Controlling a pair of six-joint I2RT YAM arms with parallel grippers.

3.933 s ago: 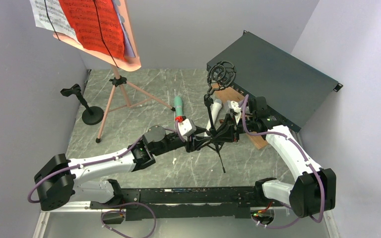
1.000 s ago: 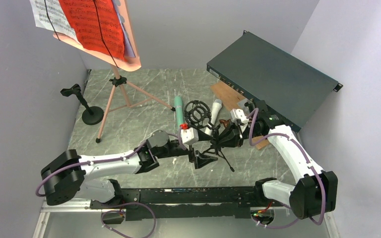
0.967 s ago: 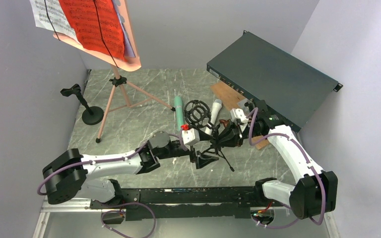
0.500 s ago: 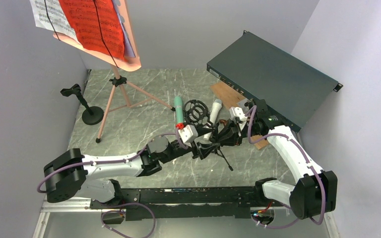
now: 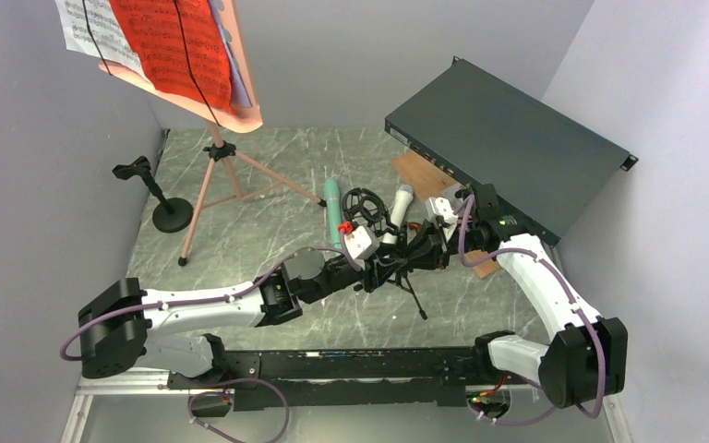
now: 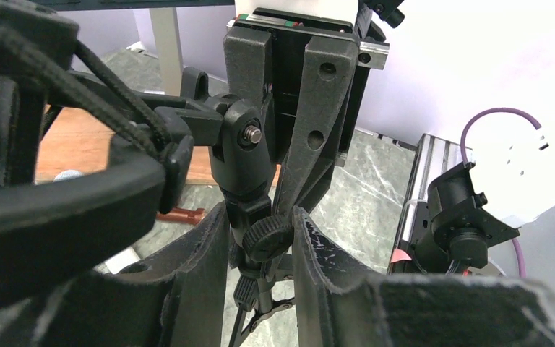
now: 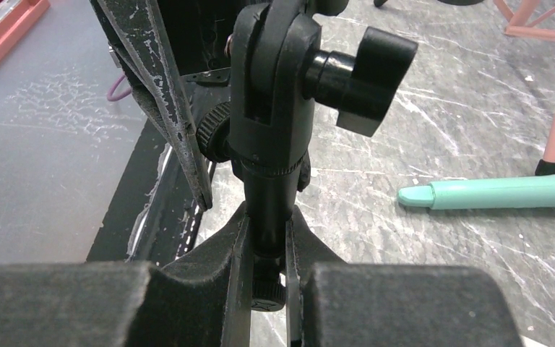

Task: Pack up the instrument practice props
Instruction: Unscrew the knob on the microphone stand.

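Black desk mount [image 5: 168,210]: stands upright on its round base at the far left of the counter [image 5: 258,235], well apart from both arms. We judge it has not been dealt with yet.
Pink tripod [image 5: 214,175]: stands just right of it with its legs spread. It carries the sheet-music pages [image 5: 171,41] high on its tray, so those are not yet packed.
Green microphone [image 5: 333,208]: lies flat and free on the counter, just left of the spider mount's ring.
Left hand [image 6: 260,228]: its fingers [image 6: 318,267] closely flank the thumbscrew and stem of the spider mount [image 6: 244,163]. They pinch it. We read this as a second hold, to steady the mount or fold its legs.
White microphone [image 5: 399,205]: lies free just right of the ring.
Right hand [image 7: 266,217]: clenched on the spider mount's stem below the swivel joint. It holds the mount tilted, with the thin legs pointing toward the near edge.
Wooden board [image 5: 422,171]: lies beside the dark green box [image 5: 508,152] at the far right. We count neither as a prop.
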